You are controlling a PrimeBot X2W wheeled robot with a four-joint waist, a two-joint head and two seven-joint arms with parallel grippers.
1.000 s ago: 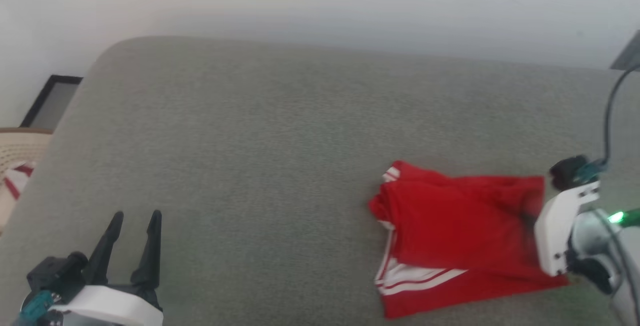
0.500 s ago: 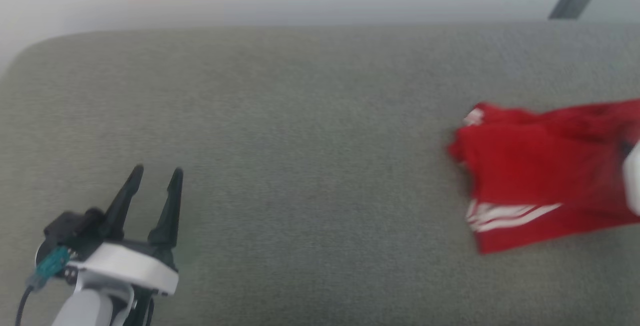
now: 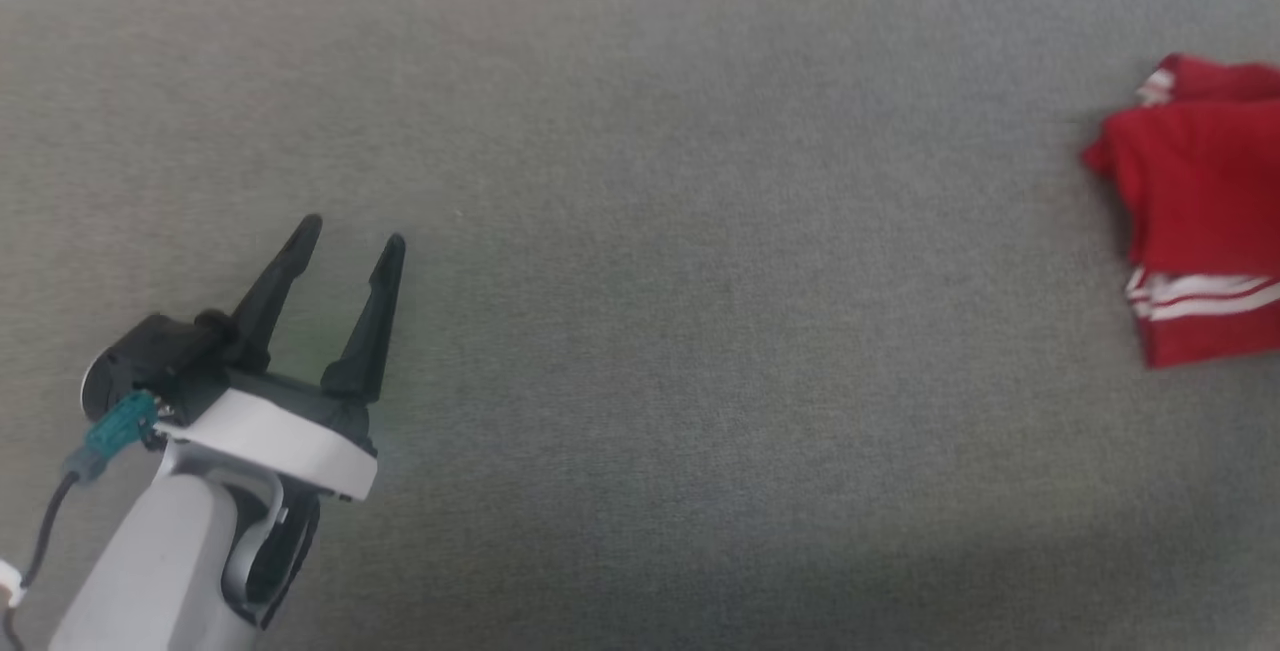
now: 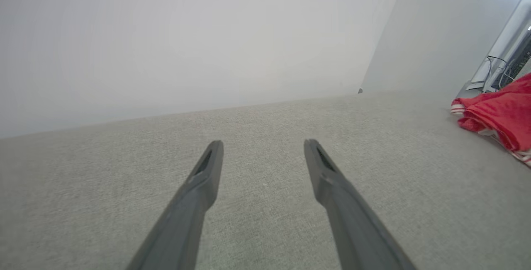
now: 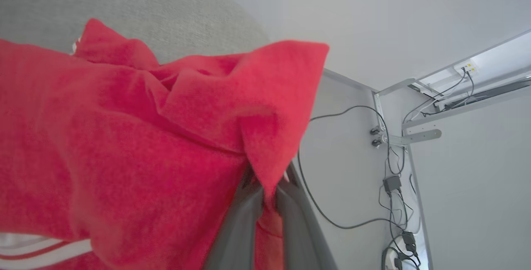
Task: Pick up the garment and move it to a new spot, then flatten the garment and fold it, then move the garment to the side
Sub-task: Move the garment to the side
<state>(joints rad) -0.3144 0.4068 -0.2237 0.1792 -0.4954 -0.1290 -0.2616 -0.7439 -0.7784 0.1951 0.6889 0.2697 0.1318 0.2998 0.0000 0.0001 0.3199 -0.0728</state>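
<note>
The grey padded surface carries the whole work area. The garment lies folded on it, well apart from the left gripper, whose jaws stand wide and empty over bare surface. The right gripper has its jaws together, clamped on a red edge of the garment; the bulk of the cloth spreads ahead of these jaws.

Caution: the grip takes only a thin edge. Drag against the textured surface could probably pull it free or open the loose layers.

Orientation: the free end points away from the right jaws, toward the left jaws. The long axis appears to follow the white stripes, though the head view crops it.
</note>
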